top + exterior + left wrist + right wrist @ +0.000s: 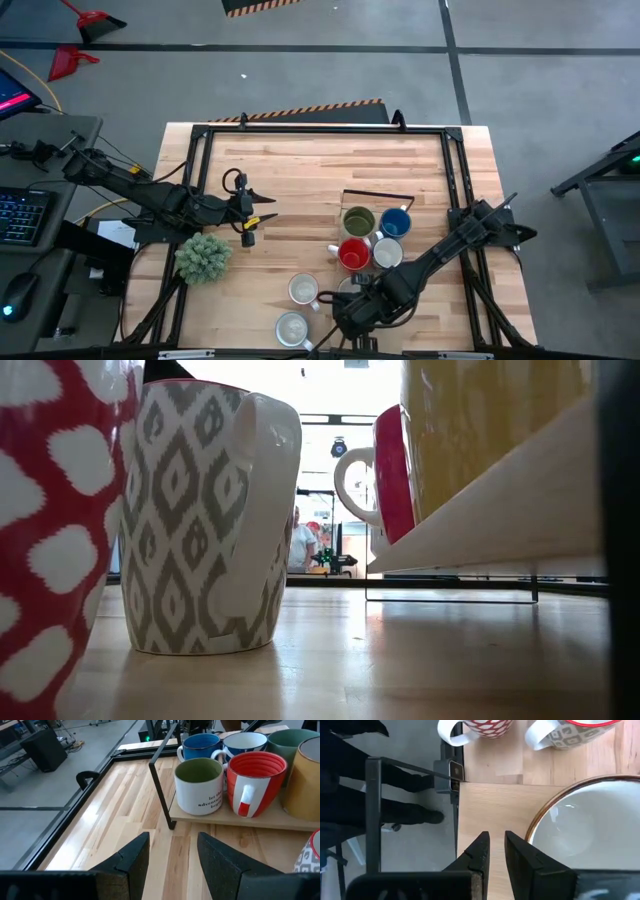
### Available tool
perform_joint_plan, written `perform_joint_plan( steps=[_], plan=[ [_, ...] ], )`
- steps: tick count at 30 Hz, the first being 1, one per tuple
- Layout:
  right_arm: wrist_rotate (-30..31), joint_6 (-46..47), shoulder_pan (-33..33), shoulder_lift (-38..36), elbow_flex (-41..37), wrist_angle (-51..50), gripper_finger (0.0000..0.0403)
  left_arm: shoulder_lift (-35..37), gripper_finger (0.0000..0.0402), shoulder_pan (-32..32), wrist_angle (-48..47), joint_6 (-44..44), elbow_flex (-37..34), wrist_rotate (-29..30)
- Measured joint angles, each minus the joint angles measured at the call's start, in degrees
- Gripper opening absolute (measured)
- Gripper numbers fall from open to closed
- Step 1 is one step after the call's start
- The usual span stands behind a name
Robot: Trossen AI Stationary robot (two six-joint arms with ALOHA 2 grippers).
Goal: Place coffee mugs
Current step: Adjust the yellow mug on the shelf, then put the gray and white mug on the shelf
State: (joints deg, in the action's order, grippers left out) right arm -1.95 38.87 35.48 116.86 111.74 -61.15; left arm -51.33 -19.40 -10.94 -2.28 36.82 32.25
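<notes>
Four mugs point(358, 220) bunched right of centre, others by the front edge; bare surface point(300, 170) behind and left. Left end effector point(258, 217) released over open wood. Right end effector point(497, 847) narrowly parted, empty, beside a mustard-yellow mug point(590, 830) cut off at frame edge.

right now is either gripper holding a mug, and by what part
Nothing is held. The left gripper is open over bare wood, facing the mugs. The right gripper is nearly closed beside a mustard-yellow mug's rim, gripping nothing.

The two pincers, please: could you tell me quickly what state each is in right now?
Left pincer: open, holding nothing, above bare table.
Right pincer: fingers narrowly apart with nothing between them, beside a mustard-yellow mug.
</notes>
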Motion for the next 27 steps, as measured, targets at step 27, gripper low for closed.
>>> perform_joint_plan(
  steps=[27],
  plan=[
    [2.6,-3.2,-0.5,0.1,-0.1,4.3,0.0043,0.0,0.0154,0.0,0.0,0.0,0.0,-0.2]
  ],
)
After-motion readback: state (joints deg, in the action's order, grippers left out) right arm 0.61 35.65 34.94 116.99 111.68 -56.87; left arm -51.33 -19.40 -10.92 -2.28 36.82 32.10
